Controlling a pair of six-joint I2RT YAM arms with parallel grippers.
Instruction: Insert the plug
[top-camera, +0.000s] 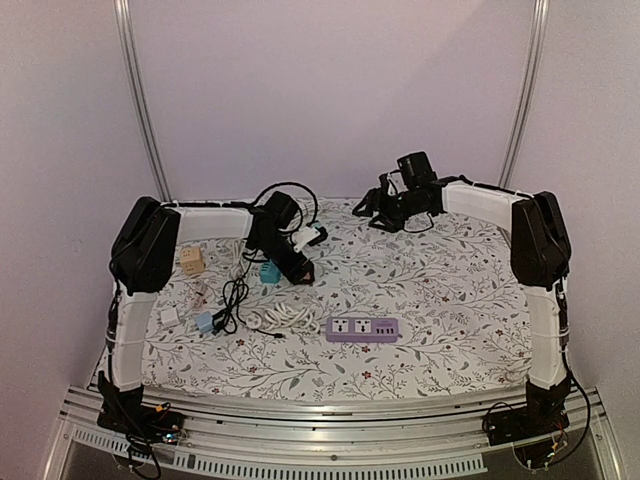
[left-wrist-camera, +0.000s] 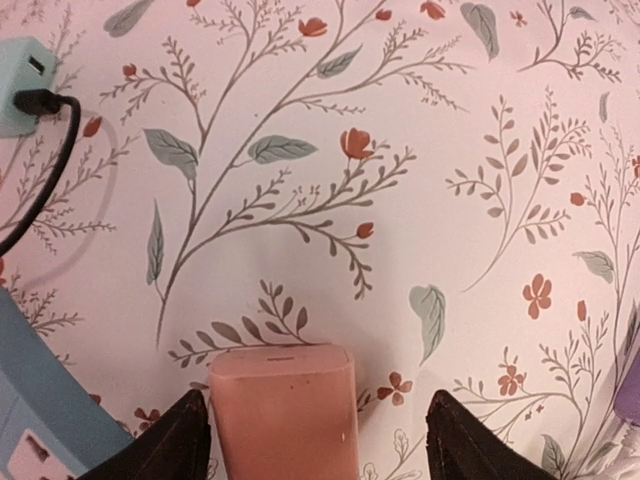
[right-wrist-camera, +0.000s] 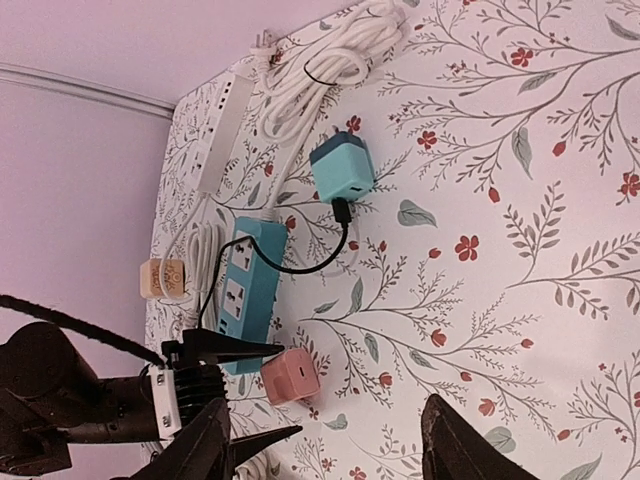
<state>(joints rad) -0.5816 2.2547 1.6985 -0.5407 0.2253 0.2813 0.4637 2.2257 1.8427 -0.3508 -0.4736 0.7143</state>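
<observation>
A pink plug block lies on the flowered cloth, between the fingers of my left gripper. The jaws are open on both sides of it; the left finger is close to it, the right finger stands apart. The right wrist view shows the same pink block between the left gripper's fingertips. In the top view my left gripper hides it. The purple power strip lies at the front middle. My right gripper is open and empty, raised at the back.
A blue power strip lies right beside the pink block. A teal charger with a black cable, a white cable coil, a white power strip and a beige cube crowd the left side.
</observation>
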